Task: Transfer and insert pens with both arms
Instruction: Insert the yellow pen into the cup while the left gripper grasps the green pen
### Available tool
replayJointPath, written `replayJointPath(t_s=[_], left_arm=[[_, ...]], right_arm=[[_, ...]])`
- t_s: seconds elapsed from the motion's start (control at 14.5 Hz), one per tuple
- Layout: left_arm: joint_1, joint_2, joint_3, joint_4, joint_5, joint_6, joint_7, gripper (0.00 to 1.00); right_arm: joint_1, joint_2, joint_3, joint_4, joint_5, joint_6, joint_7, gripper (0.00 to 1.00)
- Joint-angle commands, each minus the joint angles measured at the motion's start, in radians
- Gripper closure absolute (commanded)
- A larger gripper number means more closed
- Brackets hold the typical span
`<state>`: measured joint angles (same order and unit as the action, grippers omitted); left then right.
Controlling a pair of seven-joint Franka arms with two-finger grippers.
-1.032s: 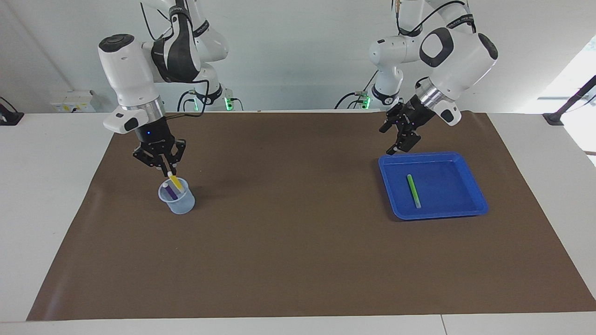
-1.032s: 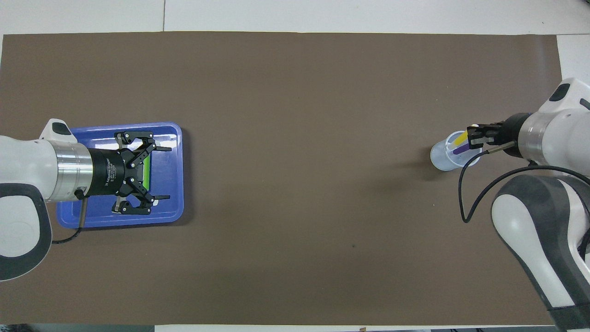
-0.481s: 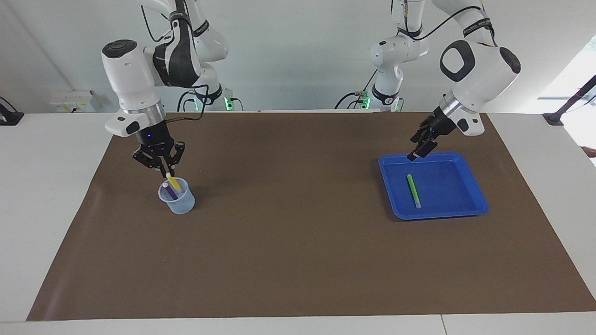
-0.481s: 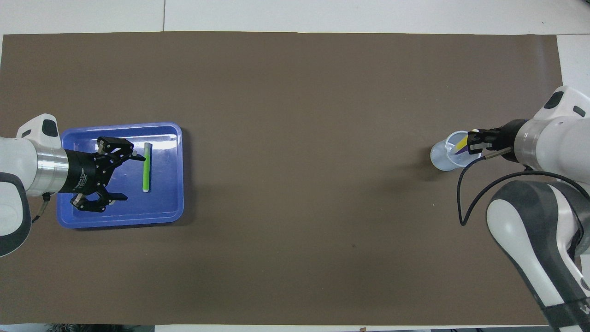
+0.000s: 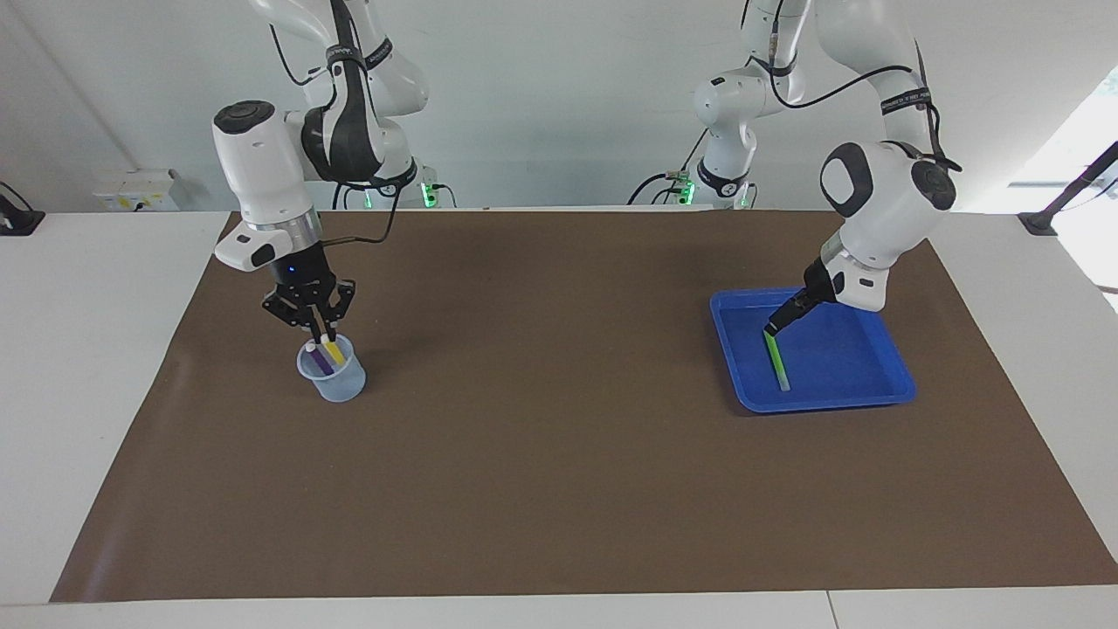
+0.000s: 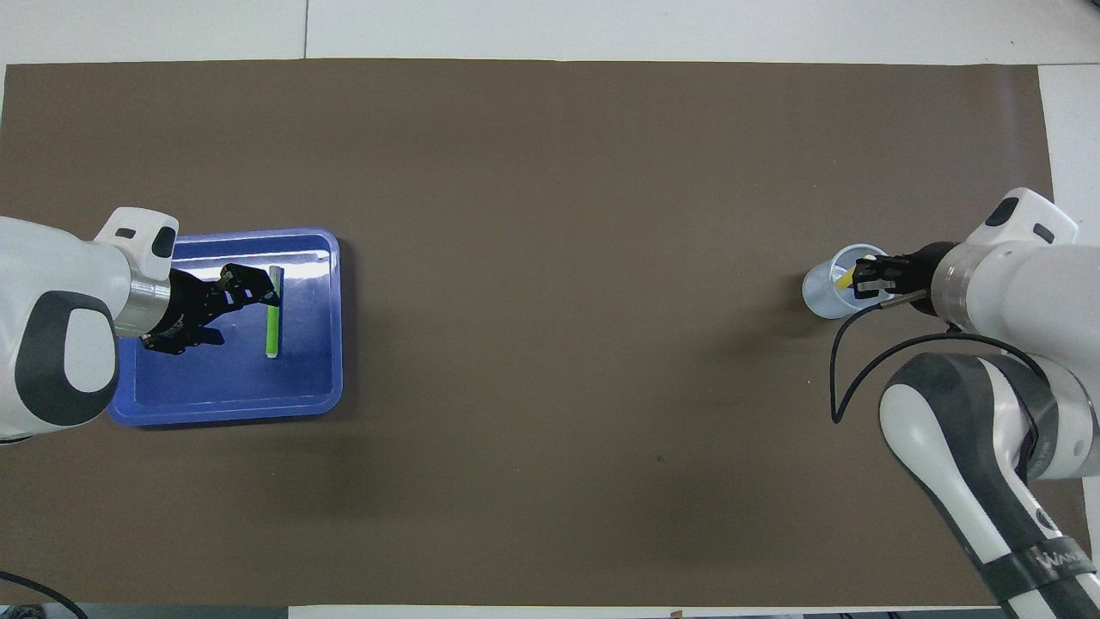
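In the facing view, the right pincer (image 5: 320, 335) stands at centre left over the clear cup (image 5: 334, 374), its fingertips clamped on the yellow pen (image 5: 332, 351), whose lower end is inside the cup beside the purple pen (image 5: 320, 360). The brown mat (image 5: 559, 437) across the middle of the surface is bare. At centre right, the left pincer (image 5: 772, 328), jaws spread, hovers well above the blue tray (image 5: 891, 367), over the upper end of the green pen (image 5: 776, 358), which lies flat, clear of the tray's rim.
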<state>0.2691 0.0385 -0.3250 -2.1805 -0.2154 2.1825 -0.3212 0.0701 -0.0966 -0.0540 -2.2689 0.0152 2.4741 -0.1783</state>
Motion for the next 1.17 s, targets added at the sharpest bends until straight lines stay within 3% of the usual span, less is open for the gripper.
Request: replayJointPath(t_s=[0.0, 0.41, 0.55, 0.83, 0.89, 1.1], left_arm=[[-0.004, 0.035, -0.003, -0.005, 0.1, 0.034, 0.153, 0.01], [-0.042, 0.122, -0.005, -0.001, 0.201, 0.091, 0.2, 0.09], [-0.045, 0.132, -0.005, 0.001, 0.208, 0.103, 0.203, 0.16], [-0.045, 0.156, -0.005, 0.008, 0.264, 0.106, 0.214, 0.23], [-0.045, 0.159, -0.005, 0.011, 0.274, 0.106, 0.214, 0.23], [-0.047, 0.175, -0.005, 0.024, 0.286, 0.106, 0.214, 0.34]], right_arm=[[-0.004, 0.001, 0.002, -0.037, -0.001, 0.048, 0.069, 1.0], [-0.004, 0.004, 0.002, -0.06, 0.006, 0.054, 0.109, 1.0], [-0.004, 0.005, 0.002, -0.06, 0.006, 0.052, 0.109, 1.0], [-0.003, 0.008, 0.002, -0.046, 0.005, 0.045, 0.109, 0.28], [-0.003, 0.008, 0.002, -0.037, 0.006, 0.042, 0.108, 0.16], [-0.003, -0.006, 0.002, -0.005, 0.005, -0.013, 0.106, 0.0]])
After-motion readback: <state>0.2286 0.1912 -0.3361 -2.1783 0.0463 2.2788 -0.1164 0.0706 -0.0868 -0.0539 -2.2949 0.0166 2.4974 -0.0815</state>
